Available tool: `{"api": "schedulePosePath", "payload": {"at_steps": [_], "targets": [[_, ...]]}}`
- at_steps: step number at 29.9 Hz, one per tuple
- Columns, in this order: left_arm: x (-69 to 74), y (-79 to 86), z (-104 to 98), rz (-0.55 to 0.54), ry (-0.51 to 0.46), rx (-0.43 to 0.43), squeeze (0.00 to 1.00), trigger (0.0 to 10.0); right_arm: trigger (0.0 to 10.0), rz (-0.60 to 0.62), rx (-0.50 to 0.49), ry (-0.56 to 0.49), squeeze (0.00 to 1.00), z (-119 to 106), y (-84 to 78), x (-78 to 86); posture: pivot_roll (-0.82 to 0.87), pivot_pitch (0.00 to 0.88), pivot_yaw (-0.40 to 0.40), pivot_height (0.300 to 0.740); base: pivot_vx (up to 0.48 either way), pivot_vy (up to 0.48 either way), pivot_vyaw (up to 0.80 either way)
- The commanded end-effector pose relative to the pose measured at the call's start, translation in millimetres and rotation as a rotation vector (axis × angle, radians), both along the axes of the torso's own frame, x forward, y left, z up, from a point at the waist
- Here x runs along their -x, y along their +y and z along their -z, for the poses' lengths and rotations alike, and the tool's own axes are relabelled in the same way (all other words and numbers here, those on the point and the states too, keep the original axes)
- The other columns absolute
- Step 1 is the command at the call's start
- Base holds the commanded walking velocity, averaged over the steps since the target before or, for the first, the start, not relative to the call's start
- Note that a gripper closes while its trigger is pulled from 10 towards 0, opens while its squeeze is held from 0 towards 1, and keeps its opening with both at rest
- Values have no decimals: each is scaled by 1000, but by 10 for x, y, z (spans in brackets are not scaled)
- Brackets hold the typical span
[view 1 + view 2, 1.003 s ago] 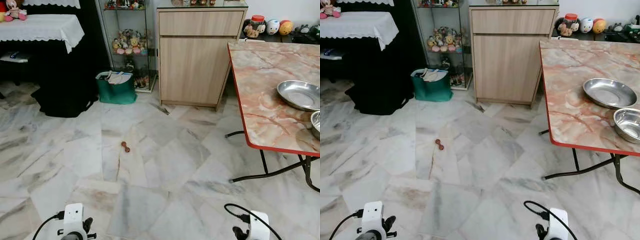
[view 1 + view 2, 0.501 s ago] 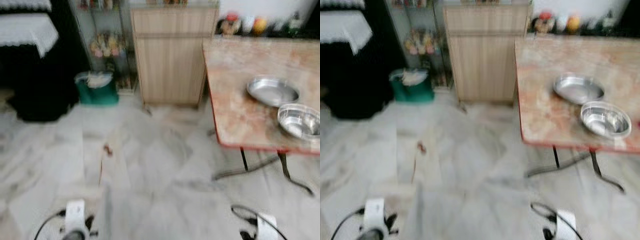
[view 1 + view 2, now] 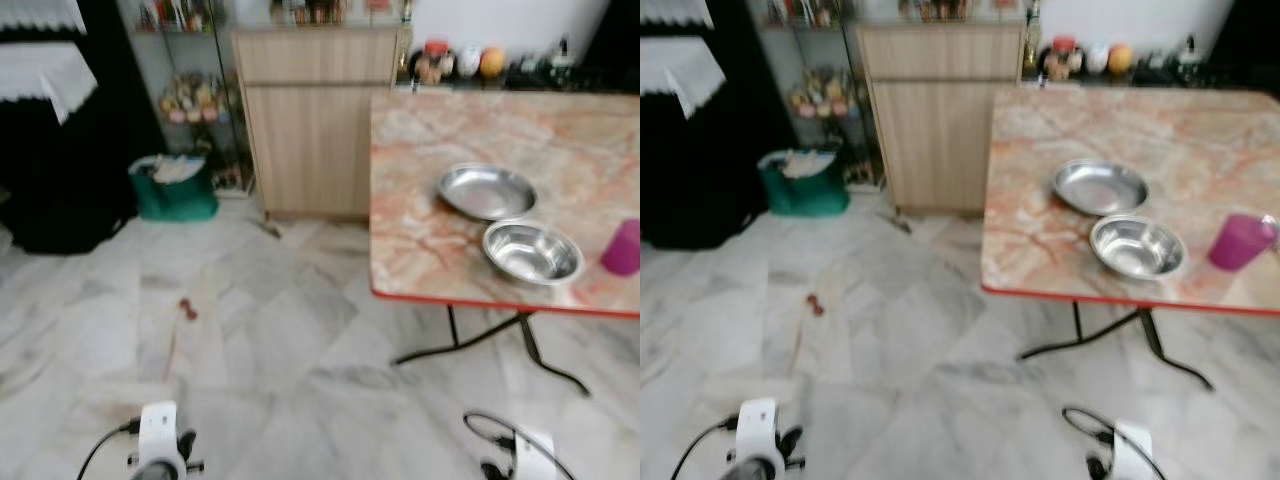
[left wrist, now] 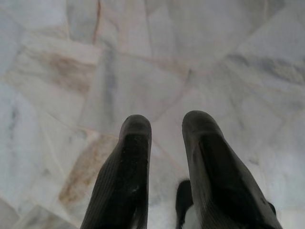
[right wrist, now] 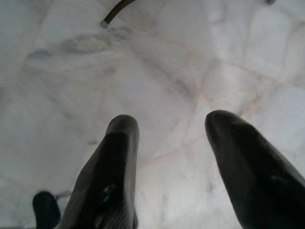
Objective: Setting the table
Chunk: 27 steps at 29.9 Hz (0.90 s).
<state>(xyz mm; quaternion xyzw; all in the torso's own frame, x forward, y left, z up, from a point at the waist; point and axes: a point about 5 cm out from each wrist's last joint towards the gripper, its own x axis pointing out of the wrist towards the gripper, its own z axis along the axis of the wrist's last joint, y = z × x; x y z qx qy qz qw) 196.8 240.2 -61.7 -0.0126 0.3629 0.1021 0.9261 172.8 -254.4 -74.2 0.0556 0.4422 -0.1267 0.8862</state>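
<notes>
Your pink-marbled, red-edged table [image 3: 430,250] stood ahead and to the right, carrying a shallow steel dish [image 3: 487,191], a round steel bowl [image 3: 531,252] and a magenta plastic cup [image 3: 1239,241]. Both tools hung empty over the marble floor [image 3: 280,340]: the left tool [image 4: 164,125] slightly parted, the right tool [image 5: 170,123] wider and nearer the table.

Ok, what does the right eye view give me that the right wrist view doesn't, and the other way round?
Right eye view: the table with a flat steel dish, a steel bowl and a pink cup on it, plus the wooden cabinet behind. Right wrist view: the right gripper close up, fingers open and empty, and a dark bar end on the floor. Shared: the marble floor.
</notes>
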Motion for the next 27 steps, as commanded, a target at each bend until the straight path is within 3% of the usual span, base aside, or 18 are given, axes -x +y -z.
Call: {"api": "schedulePosePath", "payload": {"at_steps": [1,12,27], "targets": [[9,-14,11,-3,6,3,0,10000,10000,13,5,24,0,23,-46,81,-11,0,10,740,0,-296,-400],[9,-28,14,5,6,-2,0,10000,10000,-8,4,24,0,29,47,24,-7,0,5,740,0,-27,-36],[31,-32,25,24,13,-6,0,10000,10000,-14,9,25,0,20,25,18,-12,0,8,740,0,-382,0]]}}
